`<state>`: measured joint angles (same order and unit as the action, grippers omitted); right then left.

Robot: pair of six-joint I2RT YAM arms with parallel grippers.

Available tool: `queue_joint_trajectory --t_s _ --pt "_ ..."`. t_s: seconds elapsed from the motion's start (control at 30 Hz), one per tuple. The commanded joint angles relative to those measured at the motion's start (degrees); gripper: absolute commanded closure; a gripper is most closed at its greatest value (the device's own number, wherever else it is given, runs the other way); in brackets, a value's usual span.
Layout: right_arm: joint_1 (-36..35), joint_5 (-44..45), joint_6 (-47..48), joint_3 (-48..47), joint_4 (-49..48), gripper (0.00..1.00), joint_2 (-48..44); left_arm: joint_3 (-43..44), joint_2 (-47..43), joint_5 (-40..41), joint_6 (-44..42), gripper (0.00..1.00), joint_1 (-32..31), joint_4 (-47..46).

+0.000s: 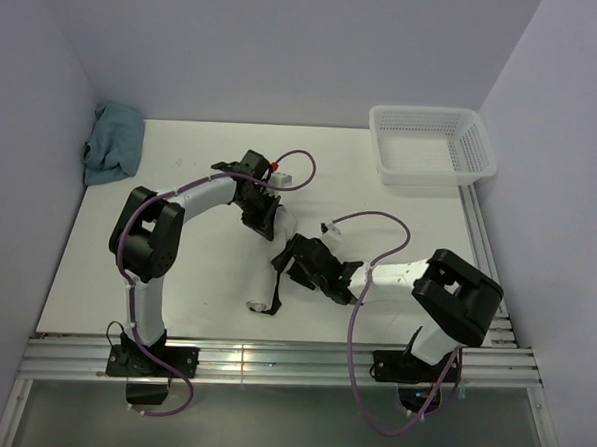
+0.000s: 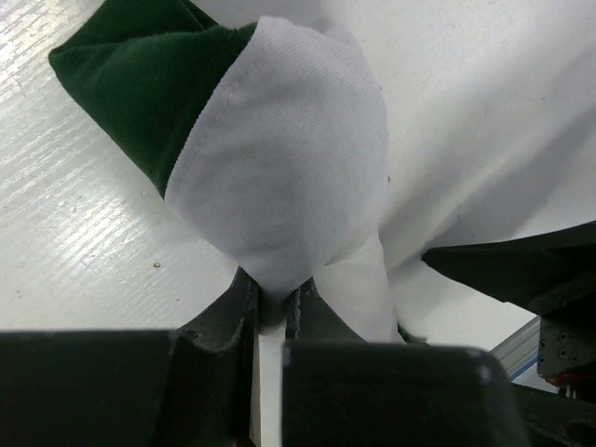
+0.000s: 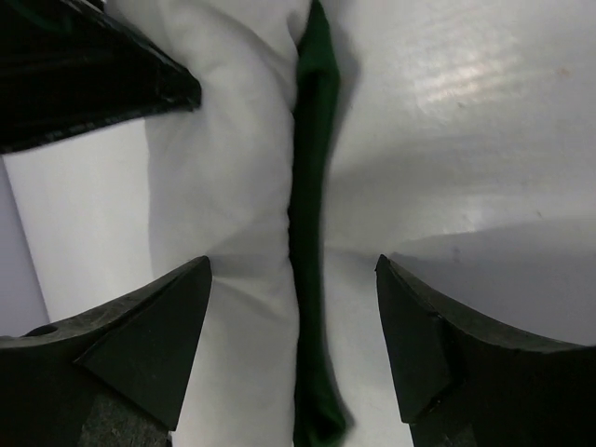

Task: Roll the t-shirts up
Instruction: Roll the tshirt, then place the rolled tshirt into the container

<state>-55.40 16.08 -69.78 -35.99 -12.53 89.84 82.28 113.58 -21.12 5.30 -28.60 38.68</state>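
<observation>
Left claw (image 2: 272,315): closed, pinching a fold of the white t-shirt (image 2: 279,168). I see the cloth bulging out just past the fingertips.
Right claw (image 3: 292,279): wide open, with one finger over the roll and the other beyond its green edge. I cannot tell whether either finger touches the cloth.
T-shirt: a narrow roll lying on the worktop (image 1: 181,177) near its middle. The far end is at the left claw and the near end points towards the arm bases.
Green trim (image 3: 312,214): a dark green band runs along the length of the roll in my right wrist view. In the left wrist view I see a green fold beside the pinched end.
Teal cloth (image 1: 112,144): bunched in the far left corner, well apart from the roll.
Basket (image 1: 479,153): white mesh, at the far right corner of the worktop.
</observation>
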Motion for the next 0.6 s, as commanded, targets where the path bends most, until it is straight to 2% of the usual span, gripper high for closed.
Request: queue_joint_trajectory --t_s 0.0,0.23,0.57 --pt "1.1 -1.7 3.0 -1.2 -4.3 0.21 3.6 -0.5 3.8 8.9 -1.8 1.0 -0.1 -2.9" --pt "1.4 -4.0 2.7 -4.7 -4.9 0.2 9.4 -0.7 4.0 8.7 -1.6 1.0 -0.1 -3.2" --pt "1.5 -3.2 2.5 -7.3 -4.1 0.2 12.7 -1.0 4.3 8.6 -1.2 1.0 -0.3 -3.5"
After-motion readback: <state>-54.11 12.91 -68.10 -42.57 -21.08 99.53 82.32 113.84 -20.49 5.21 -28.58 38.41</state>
